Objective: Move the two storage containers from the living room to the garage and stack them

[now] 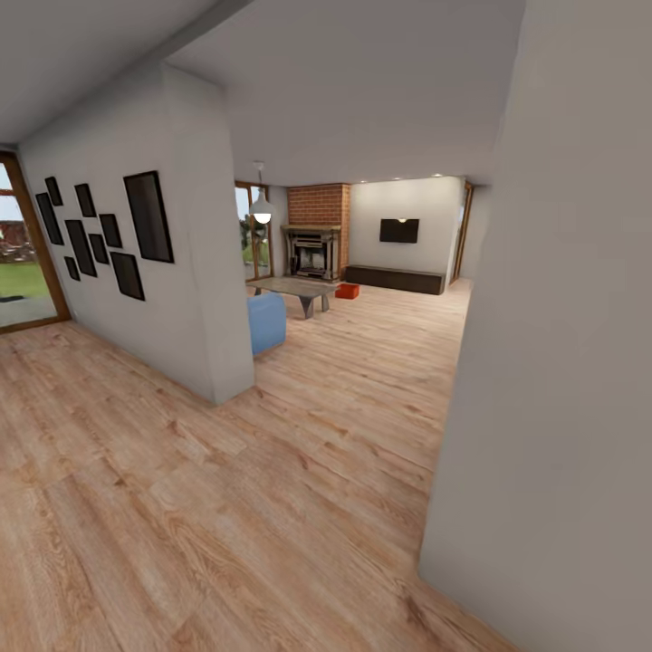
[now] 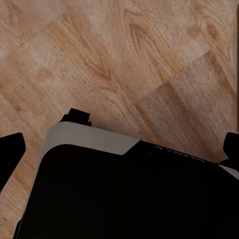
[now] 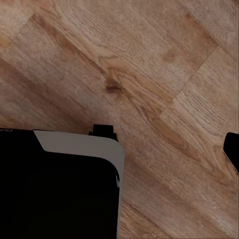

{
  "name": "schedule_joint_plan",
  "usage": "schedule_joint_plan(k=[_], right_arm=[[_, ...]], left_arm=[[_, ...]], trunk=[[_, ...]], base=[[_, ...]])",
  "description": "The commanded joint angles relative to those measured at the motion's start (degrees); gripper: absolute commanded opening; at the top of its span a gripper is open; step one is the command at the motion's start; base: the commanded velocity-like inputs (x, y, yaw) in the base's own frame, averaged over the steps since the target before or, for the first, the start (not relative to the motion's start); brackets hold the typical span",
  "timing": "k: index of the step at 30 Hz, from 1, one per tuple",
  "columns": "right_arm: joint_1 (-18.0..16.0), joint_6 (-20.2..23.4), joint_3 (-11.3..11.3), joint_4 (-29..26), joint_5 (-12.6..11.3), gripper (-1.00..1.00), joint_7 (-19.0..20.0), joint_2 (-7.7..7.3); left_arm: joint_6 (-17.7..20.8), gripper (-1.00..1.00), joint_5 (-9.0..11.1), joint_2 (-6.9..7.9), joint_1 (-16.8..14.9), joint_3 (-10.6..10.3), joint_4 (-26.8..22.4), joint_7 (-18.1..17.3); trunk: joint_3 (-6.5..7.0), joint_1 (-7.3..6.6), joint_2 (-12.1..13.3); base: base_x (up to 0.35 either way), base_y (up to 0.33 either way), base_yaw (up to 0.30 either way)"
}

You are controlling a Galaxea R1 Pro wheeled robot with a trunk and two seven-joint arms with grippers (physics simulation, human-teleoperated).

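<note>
One orange-red storage container (image 1: 347, 291) sits on the wood floor of the living room far ahead, between the glass table (image 1: 294, 289) and the brick fireplace (image 1: 316, 237). My left gripper (image 2: 119, 149) hangs open over the plank floor, with a dark fingertip (image 2: 11, 153) at each side of the left wrist view and nothing between them. My right gripper (image 3: 122, 149) also looks open and empty. One of its fingers (image 3: 232, 153) stands at the frame's edge, and the other is lost against my black base (image 3: 59, 189).
A white wall corner (image 1: 213, 299) hung with dark picture frames juts in at the left, with a blue sofa (image 1: 266, 321) behind it. A large white wall (image 1: 552, 380) stands close on the right. Wood floor runs between them toward the TV (image 1: 399, 230). A glazed door (image 1: 23, 263) is at far left.
</note>
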Motion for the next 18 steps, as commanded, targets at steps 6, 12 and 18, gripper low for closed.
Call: schedule_joint_plan(k=[6,12,18], right_arm=[[-0.08,0.00,0.59,0.18,-0.13,1.00,-0.08,0.00],[-0.08,0.07,1.56,0.18,-0.18,1.00,-0.03,0.00],[-0.08,0.03,1.67,0.18,-0.19,1.00,-0.04,0.00]], left_arm=[[-0.17,1.00,0.09,-0.03,-0.04,0.42,0.05,-0.10],[-0.17,1.00,0.09,-0.03,-0.04,0.42,0.05,-0.08],[-0.11,1.00,0.09,-0.03,-0.04,0.42,0.06,-0.09]], trunk=[[-0.07,0.04,-0.04],[-0.07,0.04,-0.04],[-0.07,0.04,-0.04]], base=[[0.322,0.000,0.000],[0.322,0.000,0.000],[0.322,0.000,0.000]])
